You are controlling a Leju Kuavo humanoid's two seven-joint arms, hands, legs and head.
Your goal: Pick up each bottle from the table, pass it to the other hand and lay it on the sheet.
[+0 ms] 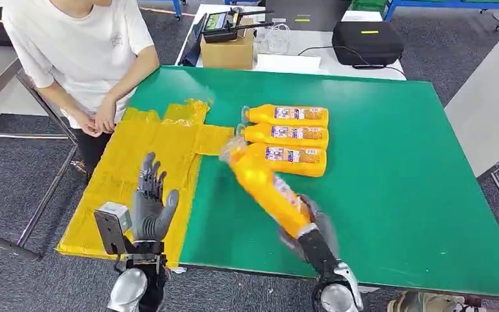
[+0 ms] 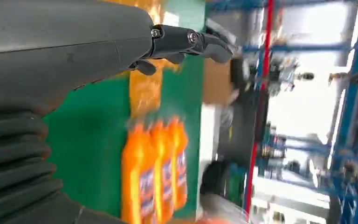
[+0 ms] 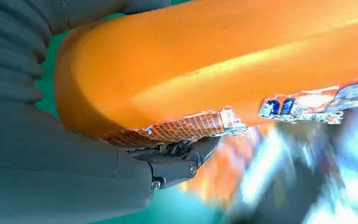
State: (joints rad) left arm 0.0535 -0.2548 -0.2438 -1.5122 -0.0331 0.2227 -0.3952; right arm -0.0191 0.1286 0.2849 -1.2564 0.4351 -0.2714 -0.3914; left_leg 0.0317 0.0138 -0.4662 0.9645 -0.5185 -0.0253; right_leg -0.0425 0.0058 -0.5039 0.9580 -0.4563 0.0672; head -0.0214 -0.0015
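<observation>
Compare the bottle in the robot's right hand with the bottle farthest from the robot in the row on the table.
The held bottle is up off the green table, gripped near its base by the right hand; the far bottle lies flat. The held bottle slants, cap toward the yellow sheet; the far one lies crosswise. The held one looks motion-blurred. Both are orange and labelled.

Three bottles [image 1: 287, 137] lie side by side on the table [image 1: 390, 169], apparently just right of the sheet [image 1: 144, 162].

The head view looks forward and down over the green table [image 1: 377, 162]. Both wrist views sit close behind their hands, turned sideways — the left shares the three lying bottles [image 2: 156, 172].
</observation>
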